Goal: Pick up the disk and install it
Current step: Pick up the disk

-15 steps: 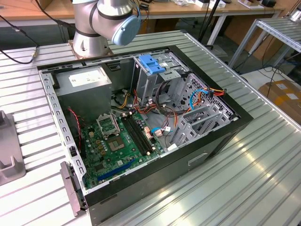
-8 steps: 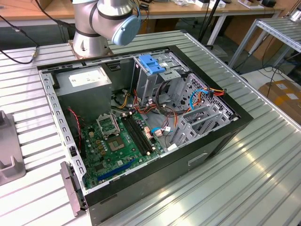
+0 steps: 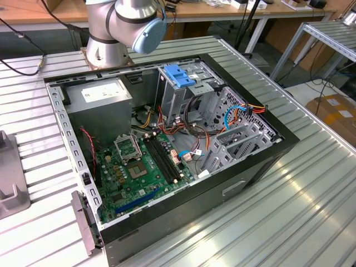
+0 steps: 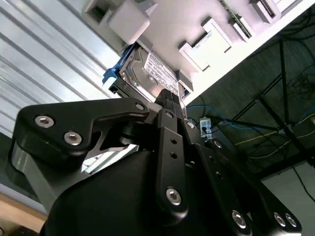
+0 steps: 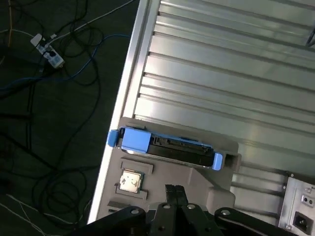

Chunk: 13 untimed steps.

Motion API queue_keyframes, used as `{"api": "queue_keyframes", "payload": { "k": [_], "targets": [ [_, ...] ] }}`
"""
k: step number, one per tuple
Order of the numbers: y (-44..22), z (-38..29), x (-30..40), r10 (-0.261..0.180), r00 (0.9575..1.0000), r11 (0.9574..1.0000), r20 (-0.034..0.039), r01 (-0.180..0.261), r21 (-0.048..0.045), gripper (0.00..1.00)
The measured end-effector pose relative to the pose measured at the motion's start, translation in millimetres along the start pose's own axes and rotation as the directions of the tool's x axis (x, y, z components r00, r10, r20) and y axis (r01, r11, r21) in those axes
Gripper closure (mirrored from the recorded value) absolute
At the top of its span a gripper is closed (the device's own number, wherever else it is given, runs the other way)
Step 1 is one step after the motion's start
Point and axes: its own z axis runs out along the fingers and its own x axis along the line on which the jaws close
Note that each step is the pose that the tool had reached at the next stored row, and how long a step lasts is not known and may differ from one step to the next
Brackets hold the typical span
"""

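The disk (image 5: 170, 147) stands on edge in a slot of a grey holder (image 5: 162, 174) at the table's edge, its dark body framed by bright blue rails with end tabs. In the second wrist view the disk (image 4: 147, 71) shows its labelled metal face and one blue tab. In both wrist views my gripper (image 5: 176, 191) hovers just short of the disk, apart from it. Its two black fingers (image 4: 167, 105) lie pressed together with nothing between them.
The open computer case (image 3: 267, 161) lies on the ribbed metal table (image 3: 311, 206), with a light-blue bracket (image 3: 179, 75) on its drive cage. The arm's base (image 3: 108, 50) stands behind the case. A small square chip (image 5: 130, 181) sits in the holder. Cables lie on the floor (image 5: 49, 98) past the table's edge.
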Motion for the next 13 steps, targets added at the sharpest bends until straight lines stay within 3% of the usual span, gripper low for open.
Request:
{"api": "queue_keyframes", "payload": {
  "k": [4, 8, 11, 13],
  "targets": [
    [0.0, 0.1, 0.0, -0.077, 0.997, 0.997, -0.0037, 0.077, -0.002, 0.9],
    [0.0, 0.2, 0.0, -0.159, 0.9872, 0.9872, -0.0075, 0.159, -0.0045, 0.9],
    [0.0, 0.4, 0.0, -0.223, 0.9748, 0.9748, -0.0102, 0.223, -0.0065, 0.9],
    [0.0, 0.5, 0.0, -0.281, 0.9596, 0.9597, -0.0133, 0.281, -0.0076, 0.9]
  ]
}}
